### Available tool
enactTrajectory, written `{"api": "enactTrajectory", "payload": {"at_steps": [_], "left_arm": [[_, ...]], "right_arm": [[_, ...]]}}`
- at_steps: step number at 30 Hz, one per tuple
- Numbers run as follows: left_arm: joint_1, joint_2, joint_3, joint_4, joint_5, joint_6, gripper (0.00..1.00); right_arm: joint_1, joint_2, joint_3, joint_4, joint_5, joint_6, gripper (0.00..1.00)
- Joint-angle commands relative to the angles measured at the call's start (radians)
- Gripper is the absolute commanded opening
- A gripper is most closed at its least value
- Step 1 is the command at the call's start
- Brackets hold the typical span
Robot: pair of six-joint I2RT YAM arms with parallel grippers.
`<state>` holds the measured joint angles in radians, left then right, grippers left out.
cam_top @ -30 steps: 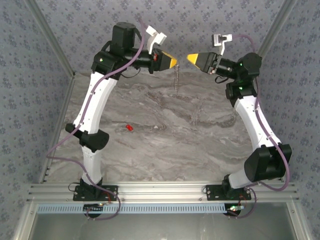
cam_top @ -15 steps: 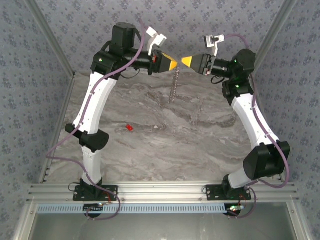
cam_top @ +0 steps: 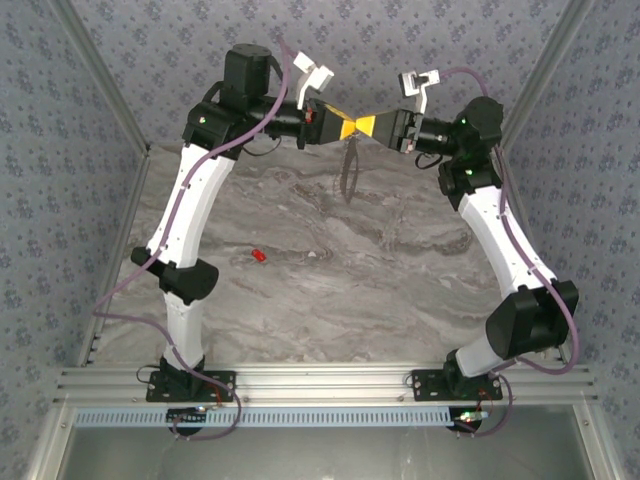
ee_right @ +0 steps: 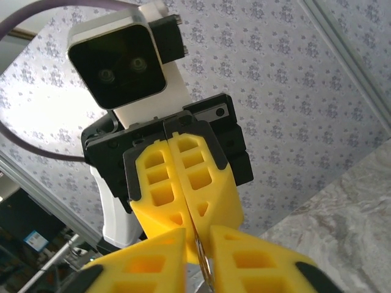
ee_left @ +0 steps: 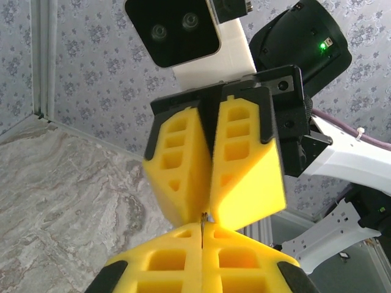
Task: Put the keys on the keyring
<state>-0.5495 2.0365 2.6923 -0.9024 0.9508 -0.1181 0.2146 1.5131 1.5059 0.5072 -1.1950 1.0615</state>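
Grey-veined marble table (cam_top: 400, 290), seen from above: the red keys (cam_top: 257, 257) lie on it left of centre, well apart from both arms. At the far edge the left gripper (cam_top: 347, 127) and right gripper (cam_top: 364, 125) meet tip to tip above the table. The keyring (cam_top: 348, 172) hangs down from where they meet.

Left wrist view: the left gripper's yellow fingers (ee_left: 244, 265) are clenched on a thin sliver of the keyring's metal. The right gripper's tips touch them just above it.

Right wrist view: the right gripper's fingers (ee_right: 256, 262) are drawn almost together, with grey metal showing in the narrow gap. Whether they pinch the keyring I cannot tell.
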Motion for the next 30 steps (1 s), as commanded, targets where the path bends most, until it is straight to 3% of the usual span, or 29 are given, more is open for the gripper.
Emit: {"api": "enactTrajectory", "payload": {"at_steps": [1,5,11,15,17,20,30], "left_arm": [[-0.009,0.008,0.035,0.042,0.038,-0.006,0.0],[-0.008,0.007,0.035,0.039,0.038,-0.003,0.0],[-0.006,-0.002,0.037,0.048,0.004,-0.023,0.0],[0.0,-0.02,0.038,0.082,-0.078,-0.079,0.2],[0.003,-0.029,0.038,0.106,-0.12,-0.121,0.35],[0.003,-0.042,0.036,0.14,-0.185,-0.184,0.44],[-0.029,-0.035,0.034,0.255,-0.299,-0.419,0.48]], "right_arm": [[0.002,0.007,0.028,0.009,-0.006,-0.002,0.09],[-0.001,0.004,0.022,0.017,-0.01,0.006,0.0],[-0.006,-0.007,0.001,0.053,0.008,0.031,0.0],[-0.035,-0.02,-0.047,0.151,0.078,0.1,0.0],[-0.048,-0.023,-0.063,0.203,0.116,0.134,0.0],[-0.06,-0.024,-0.069,0.241,0.164,0.164,0.0],[-0.048,-0.033,-0.076,0.306,0.4,0.206,0.0]]}}
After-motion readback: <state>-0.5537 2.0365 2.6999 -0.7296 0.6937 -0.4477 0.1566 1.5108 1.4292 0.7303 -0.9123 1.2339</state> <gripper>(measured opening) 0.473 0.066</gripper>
